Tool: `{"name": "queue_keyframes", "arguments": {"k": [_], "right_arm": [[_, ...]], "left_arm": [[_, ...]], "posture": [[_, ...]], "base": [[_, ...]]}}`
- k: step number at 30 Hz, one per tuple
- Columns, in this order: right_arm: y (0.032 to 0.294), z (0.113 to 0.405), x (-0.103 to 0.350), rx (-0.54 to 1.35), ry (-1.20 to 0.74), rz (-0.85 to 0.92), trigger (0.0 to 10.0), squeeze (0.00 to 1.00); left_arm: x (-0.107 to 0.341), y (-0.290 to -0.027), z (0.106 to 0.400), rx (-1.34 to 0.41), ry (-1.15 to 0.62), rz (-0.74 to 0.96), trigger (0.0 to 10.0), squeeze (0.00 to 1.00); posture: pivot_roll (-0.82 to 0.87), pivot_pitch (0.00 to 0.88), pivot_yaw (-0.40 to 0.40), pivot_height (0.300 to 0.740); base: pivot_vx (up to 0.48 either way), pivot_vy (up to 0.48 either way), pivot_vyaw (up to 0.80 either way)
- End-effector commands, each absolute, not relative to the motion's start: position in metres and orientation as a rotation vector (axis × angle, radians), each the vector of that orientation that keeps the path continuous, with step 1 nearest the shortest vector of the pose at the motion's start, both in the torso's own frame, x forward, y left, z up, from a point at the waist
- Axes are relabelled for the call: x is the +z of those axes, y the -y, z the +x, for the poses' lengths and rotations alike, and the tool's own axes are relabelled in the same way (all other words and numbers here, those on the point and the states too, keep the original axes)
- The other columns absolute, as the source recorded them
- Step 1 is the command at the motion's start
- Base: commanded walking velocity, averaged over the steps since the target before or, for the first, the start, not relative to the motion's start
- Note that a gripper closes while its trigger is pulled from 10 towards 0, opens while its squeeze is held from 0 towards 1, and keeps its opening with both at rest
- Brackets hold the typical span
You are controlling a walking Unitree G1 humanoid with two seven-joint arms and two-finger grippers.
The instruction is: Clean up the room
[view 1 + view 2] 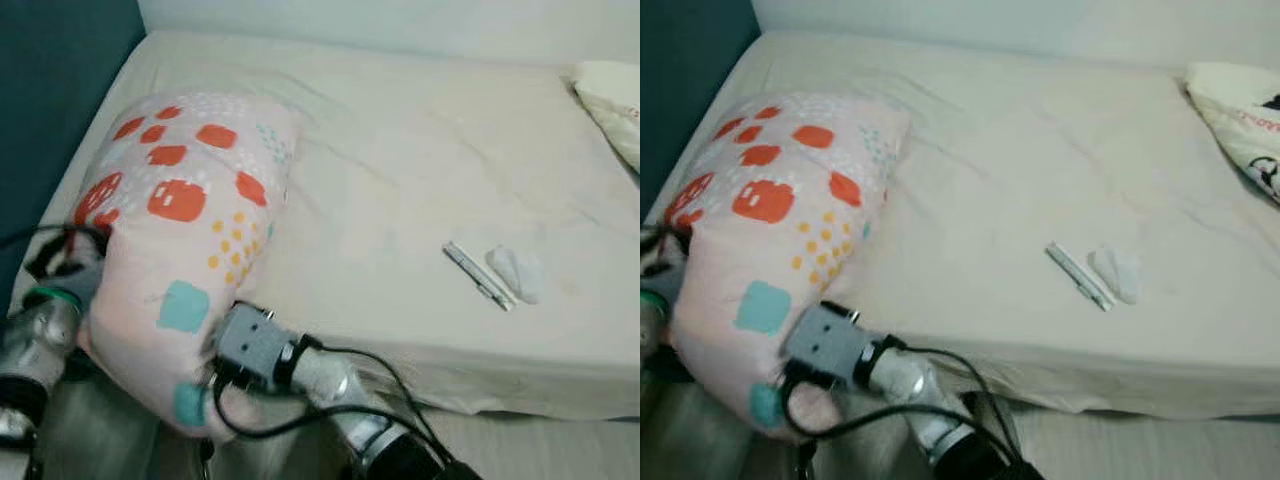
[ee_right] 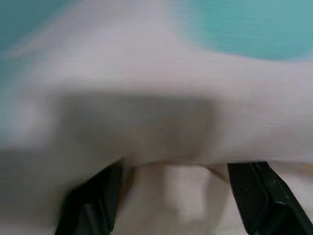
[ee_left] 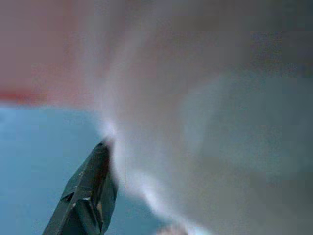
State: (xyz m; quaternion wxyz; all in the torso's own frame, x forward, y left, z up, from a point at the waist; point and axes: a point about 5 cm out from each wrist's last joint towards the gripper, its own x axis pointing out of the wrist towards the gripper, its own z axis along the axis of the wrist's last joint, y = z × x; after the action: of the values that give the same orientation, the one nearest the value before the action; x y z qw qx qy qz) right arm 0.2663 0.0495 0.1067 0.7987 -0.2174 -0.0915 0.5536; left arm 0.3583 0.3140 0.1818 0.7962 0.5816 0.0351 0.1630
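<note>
- Two grippers bear on one pillow (image 1: 190, 230), which lies at the bed's (image 1: 420, 170) left front corner, its near end hanging over the edge.
- Right gripper (image 2: 178, 196): fingers spread against the pillow's lower end, fabric pushed between them, not clamped.
- Left gripper (image 3: 90, 196): at the pillow's left flank; cannot tell whether its fingers are parted.
- Pillow's long axis runs away from the robot, lying between both arms.
- Well apart to the right: a thin white stick (image 1: 478, 275) just beside a crumpled tissue (image 1: 517, 272); a second pillow (image 1: 1240, 115) at the far right.
</note>
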Motion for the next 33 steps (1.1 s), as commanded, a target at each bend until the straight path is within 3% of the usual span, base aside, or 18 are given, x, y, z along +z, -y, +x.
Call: {"name": "queue_keyframes", "arguments": {"k": [1,4,6,10,12,15,17,20,24,28,31,33], "right_arm": [[-0.071,0.252,0.104,1.255,0.222,-0.484,10.0,0.0],[-0.07,0.255,0.103,1.23,0.218,-0.5,10.0,0.0],[-0.059,0.277,0.104,1.078,0.195,-0.546,10.0,0.0],[-0.046,0.296,0.109,0.951,0.18,-0.567,10.0,0.0],[-0.03,0.315,0.118,0.81,0.173,-0.563,10.0,0.0],[-0.022,0.323,0.122,0.748,0.172,-0.553,10.0,0.0],[-0.01,0.335,0.133,0.647,0.187,-0.505,10.0,0.0],[-0.007,0.338,0.137,0.635,0.197,-0.479,10.0,0.0],[-0.014,0.33,0.132,0.717,0.198,-0.466,10.0,0.0],[-0.03,0.302,0.113,0.93,0.185,-0.438,10.0,0.0],[-0.031,0.298,0.11,0.952,0.18,-0.434,10.0,0.0],[-0.028,0.29,0.098,0.996,0.156,-0.437,10.0,0.0]], "left_arm": [[0.194,-0.296,0.367,0.314,0.041,1.263,10.0,0.0],[0.199,-0.293,0.37,0.313,0.066,1.266,10.0,0.0],[0.202,-0.286,0.374,0.298,0.092,1.259,10.0,0.0],[0.189,-0.281,0.372,0.249,0.066,1.238,10.0,0.0],[0.157,-0.272,0.364,0.131,-0.011,1.189,10.0,0.0],[0.14,-0.267,0.358,0.074,-0.047,1.157,10.0,0.0],[0.107,-0.258,0.34,-0.008,-0.108,1.074,10.0,0.0],[0.09,-0.259,0.322,0.001,-0.143,1.035,10.0,0.0],[0.088,-0.275,0.31,0.129,-0.157,1.039,10.0,0.0],[0.105,-0.315,0.284,0.507,-0.127,1.041,10.0,0.0],[0.108,-0.321,0.278,0.559,-0.124,1.034,10.0,0.0],[0.112,-0.328,0.247,0.678,-0.121,0.947,10.0,0.0]], "posture": [[0.04,0.203,0.003,0.565],[0.05,0.204,0.002,0.565],[0.05,0.203,0.01,0.565],[0.04,0.203,0.021,0.565],[0.04,0.205,0.025,0.565],[0.04,0.206,0.029,0.565],[0.04,0.206,0.031,0.565],[0.05,0.204,0.031,0.565],[0.07,0.197,0.021,0.565],[0.08,0.192,0.016,0.565],[0.08,0.192,0.016,0.565],[0.1,0.186,0.018,0.565]], "base": [[0.0,0.0,0.0],[0.0,0.0,0.0],[0.0,0.0,0.0],[0.0,0.0,0.0],[0.0,0.0,0.0],[0.0,0.0,0.0],[0.0,0.0,0.0],[0.0,0.0,0.0],[0.0,0.0,0.0],[0.0,0.0,0.0],[0.0,0.0,0.0],[0.0,0.0,0.0]]}}
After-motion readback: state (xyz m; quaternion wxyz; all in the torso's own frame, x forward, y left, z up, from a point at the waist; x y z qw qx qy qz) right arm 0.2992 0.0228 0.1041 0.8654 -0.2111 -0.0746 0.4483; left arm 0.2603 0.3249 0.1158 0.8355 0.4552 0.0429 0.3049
